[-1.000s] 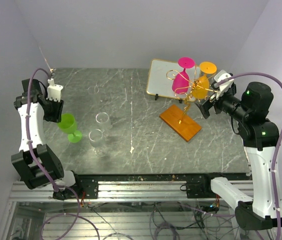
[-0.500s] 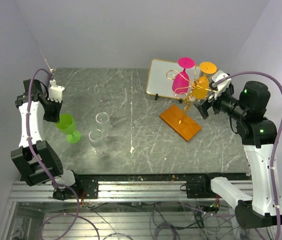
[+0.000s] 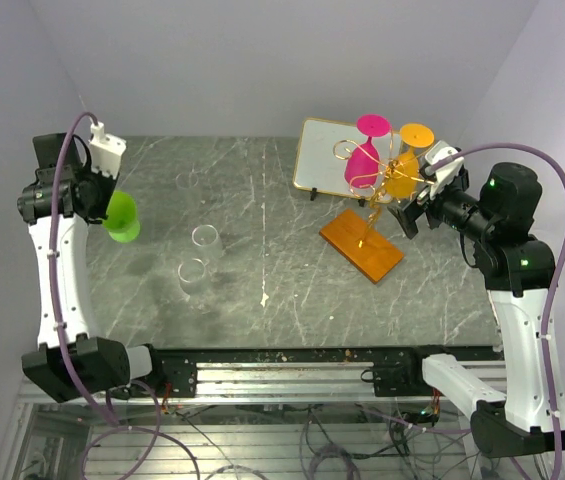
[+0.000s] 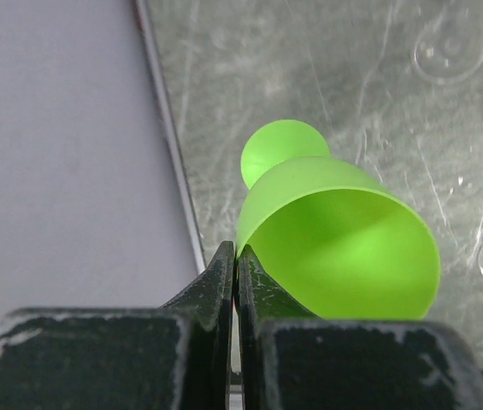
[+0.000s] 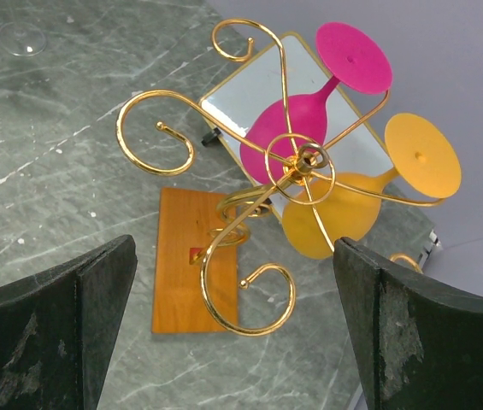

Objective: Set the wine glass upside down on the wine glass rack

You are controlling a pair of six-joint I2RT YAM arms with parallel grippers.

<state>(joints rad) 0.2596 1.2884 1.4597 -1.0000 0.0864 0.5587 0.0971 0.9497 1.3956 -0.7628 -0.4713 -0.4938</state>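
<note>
Left claw point(image 4: 235, 249), pinched on green glass point(image 4: 344, 243) rim, has lifted it off the surface point(image 3: 262, 200), upper left; rack point(image 3: 362, 246) trip next, right claw point(image 3: 415, 205) wide.

From above and behind the arm bases we look down on the whole table point(image 3: 262, 200). Our left wrist view looks down, very close on the green glass point(image 4: 335, 248), at the table's left edge. Our right wrist view faces the rack point(image 5: 181, 273) from nearby. The top view holds both.

robot lab: aluminium rail point(image 3: 292, 372), loose cables point(image 3: 312, 440).
</note>
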